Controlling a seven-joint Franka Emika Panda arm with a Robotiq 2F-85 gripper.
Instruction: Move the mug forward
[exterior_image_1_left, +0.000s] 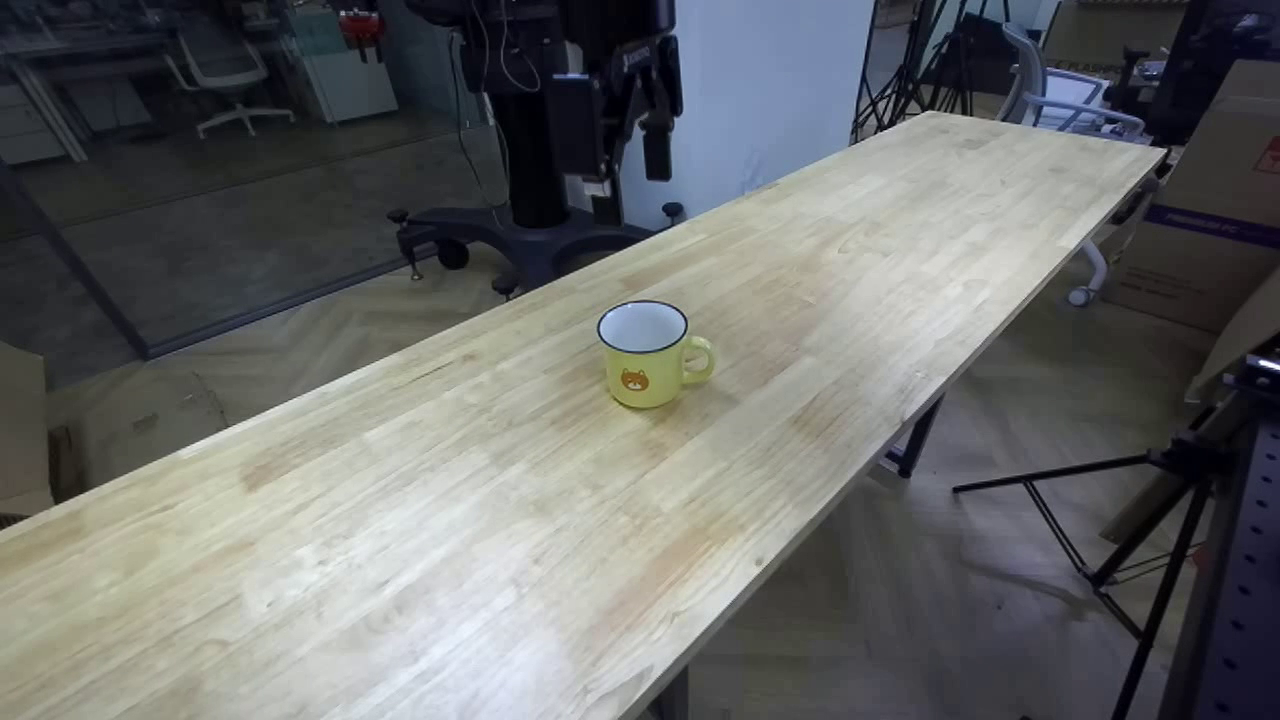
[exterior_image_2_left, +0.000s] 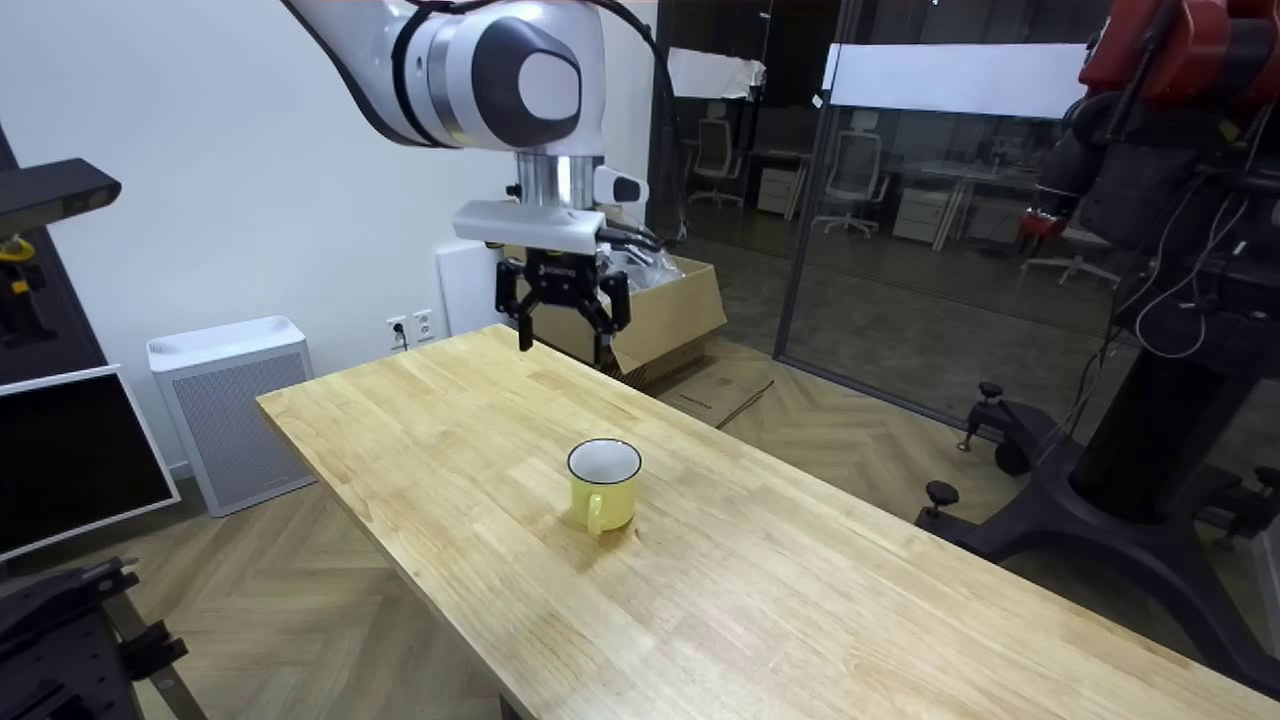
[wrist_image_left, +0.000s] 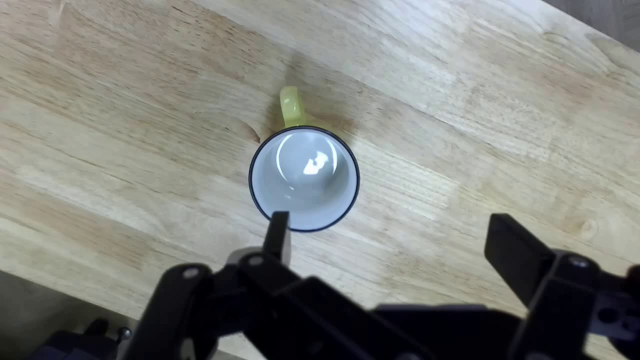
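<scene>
The yellow mug (exterior_image_1_left: 628, 362) stands upright on the wooden table, with its white inside and dark bluish rim showing. It also shows in an exterior view (exterior_image_2_left: 613, 503), with its handle facing that camera. In the wrist view I look down into the mug (wrist_image_left: 305, 175); its handle points to the top of the picture. My gripper (exterior_image_2_left: 564, 342) is open and empty, above the table and apart from the mug. In the wrist view the gripper (wrist_image_left: 390, 217) has its fingers wide apart, and the left fingertip overlaps the mug's near rim in the picture. The gripper is in view in both exterior views.
The long wooden table (exterior_image_1_left: 420, 540) also shows in an exterior view (exterior_image_2_left: 760, 610). A dark wheeled robot stand (exterior_image_1_left: 540, 240) is beside its long edge. An open cardboard box (exterior_image_2_left: 665, 320) stands on the floor behind the gripper. A tripod (exterior_image_1_left: 1130, 560) stands off the table's opposite side.
</scene>
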